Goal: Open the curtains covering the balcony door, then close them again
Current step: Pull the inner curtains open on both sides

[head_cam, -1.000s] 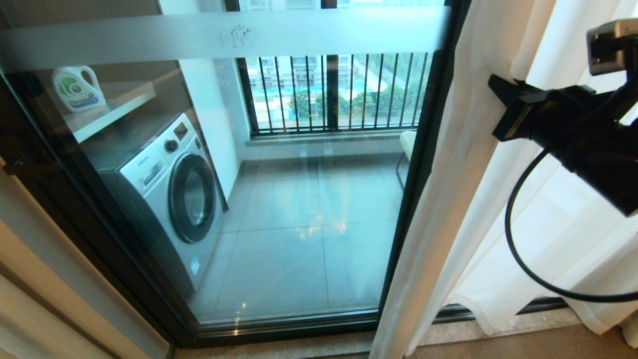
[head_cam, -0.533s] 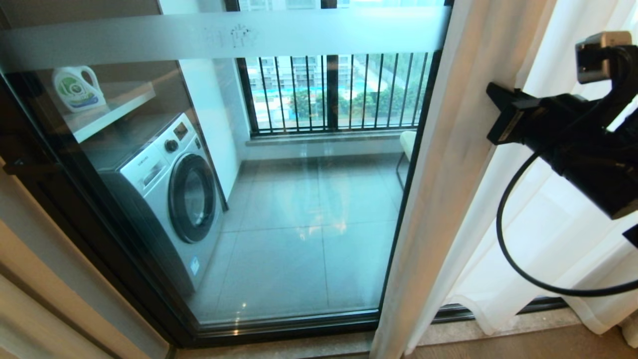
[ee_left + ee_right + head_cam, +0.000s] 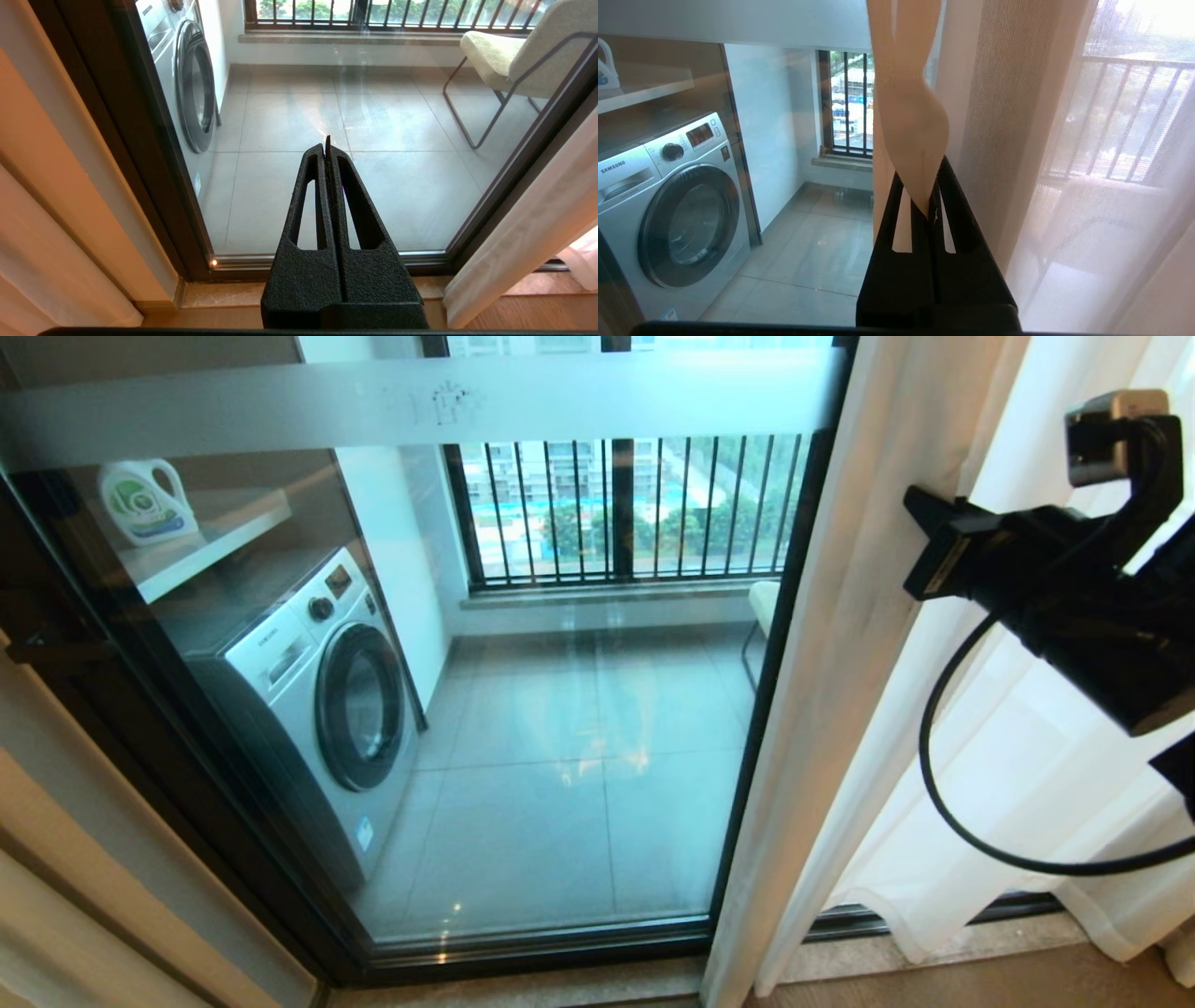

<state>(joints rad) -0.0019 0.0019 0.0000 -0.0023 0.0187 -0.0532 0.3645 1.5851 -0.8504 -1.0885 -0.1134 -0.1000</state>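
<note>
Landmark: the balcony door, a glass panel in a dark frame with a frosted band across its upper part, is taken as reference throughout.
Curtains: the sheer white curtains are seen gathered at the door's right edge, hanging in folds down to the floor sill; most of the glass is left uncovered.
Right hand: the right hand is raised against the curtains just right of the door frame; its fingers are pressed together with a twisted fold of the fabric pinched between the tips.
Left hand: the left hand is held low in front of the door's lower glass, fingers pressed together, nothing pinched.
Behind the glass: a washing machine is seen at the door's left side, with a detergent bottle on a shelf above it.
Far side: a black-barred railing is seen beyond the door, across the tiled balcony floor.
Chair: a pale chair is spotted behind the door's right portion.
</note>
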